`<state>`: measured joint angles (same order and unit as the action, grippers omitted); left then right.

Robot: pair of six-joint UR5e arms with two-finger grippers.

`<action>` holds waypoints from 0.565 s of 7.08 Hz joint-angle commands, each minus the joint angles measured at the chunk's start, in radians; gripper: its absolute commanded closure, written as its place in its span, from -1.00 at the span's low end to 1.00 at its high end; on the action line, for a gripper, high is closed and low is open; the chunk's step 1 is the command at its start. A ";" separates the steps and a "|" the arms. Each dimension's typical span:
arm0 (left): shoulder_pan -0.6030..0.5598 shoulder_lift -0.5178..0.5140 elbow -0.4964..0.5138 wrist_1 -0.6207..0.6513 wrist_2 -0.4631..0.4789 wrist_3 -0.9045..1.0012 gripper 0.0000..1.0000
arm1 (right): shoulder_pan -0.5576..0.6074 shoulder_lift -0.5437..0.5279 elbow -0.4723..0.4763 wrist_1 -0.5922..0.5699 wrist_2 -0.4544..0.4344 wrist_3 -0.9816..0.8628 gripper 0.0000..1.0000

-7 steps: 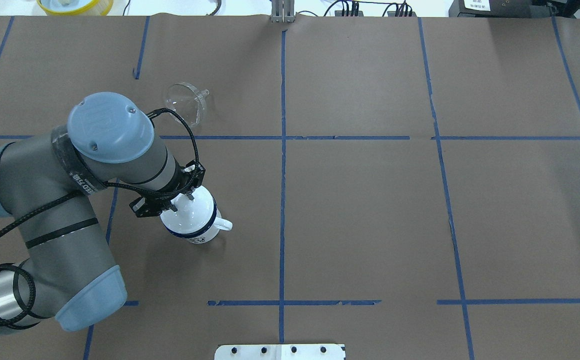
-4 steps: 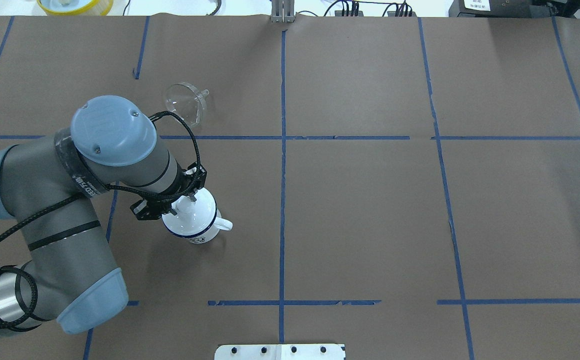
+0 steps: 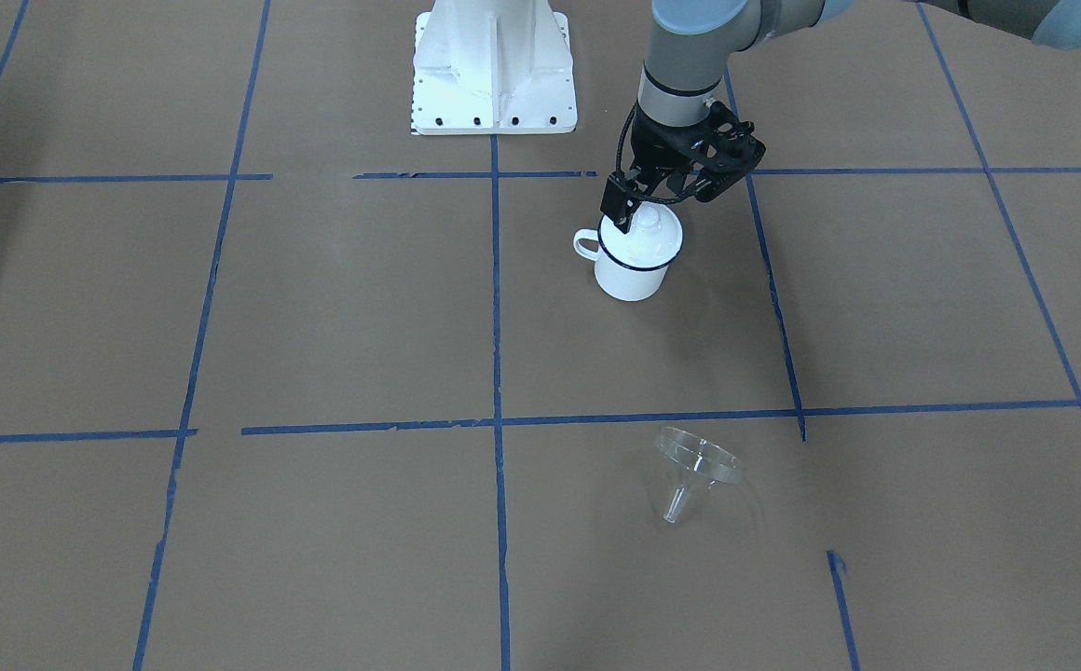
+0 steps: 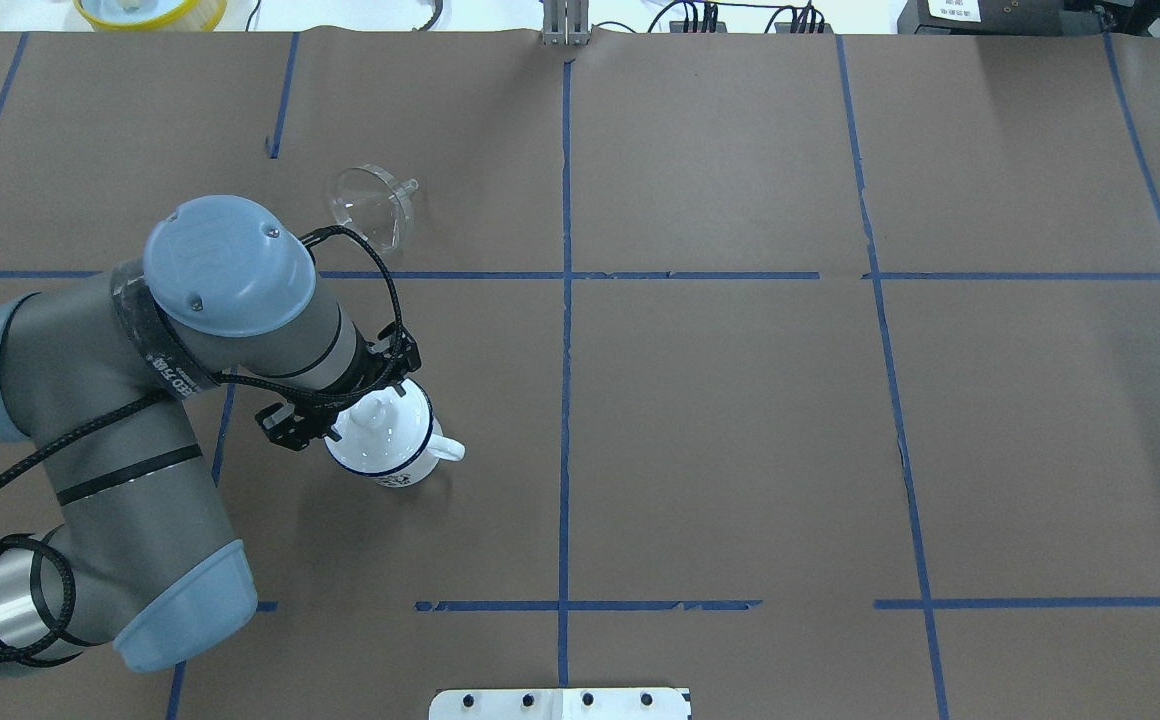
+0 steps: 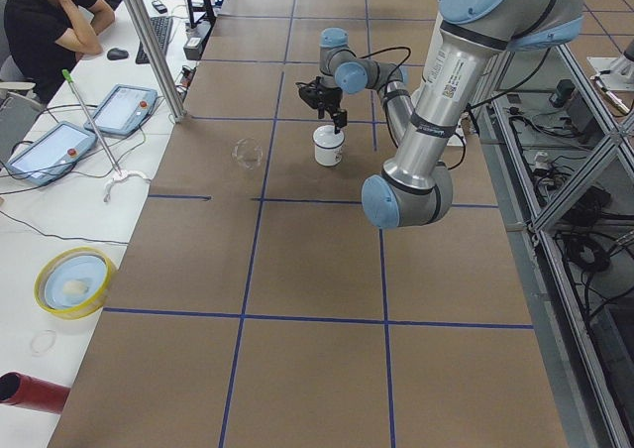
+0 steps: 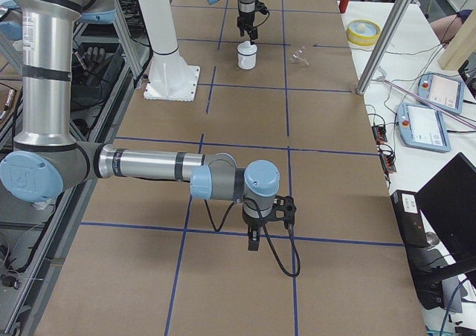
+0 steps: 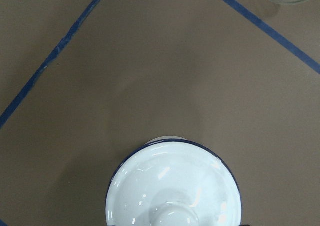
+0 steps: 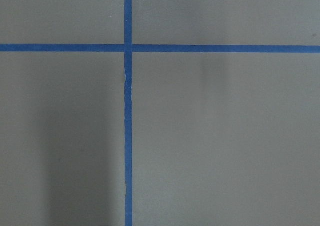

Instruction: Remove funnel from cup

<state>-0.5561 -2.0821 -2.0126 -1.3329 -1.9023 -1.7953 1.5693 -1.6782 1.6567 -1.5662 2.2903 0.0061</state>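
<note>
Wide brown paper-covered table (image 4: 740, 420) marked into squares with blue tape (image 4: 565, 300), seen from above the robot's shoulders. The clear funnel (image 4: 372, 205) is already out of the cup (image 3: 632, 275). It lies on its side on the paper on the far left of the table, well apart from the cup and across a tape line from it, its short spout pointing right.

The white cup with its dark blue rim stands upright nearer the robot, its handle to the right, and a white domed lid (image 3: 645, 238) with a knob sits on top. The left gripper (image 3: 636, 207) hovers just over the knob; its fingers are parted wide. The task looks finished, with only drawing the arm back left to do.

The cup and funnel both sit well in from the table edges. Right of the cup the paper runs broad, crossed only by tape. The right gripper (image 6: 254, 239) hangs low over the table's right end, far from both; it is wide open.
</note>
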 commanded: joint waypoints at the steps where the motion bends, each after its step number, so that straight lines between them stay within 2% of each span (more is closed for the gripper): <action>1: -0.083 0.007 -0.018 -0.002 -0.001 0.205 -1.00 | 0.000 0.000 0.000 0.000 0.000 0.000 -1.00; 4: -0.414 0.121 -0.020 -0.003 -0.222 0.767 -1.00 | 0.000 0.000 0.000 0.000 0.000 0.000 -1.00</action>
<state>-0.8324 -2.0153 -2.0346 -1.3352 -2.0375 -1.2641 1.5693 -1.6782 1.6567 -1.5662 2.2902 0.0061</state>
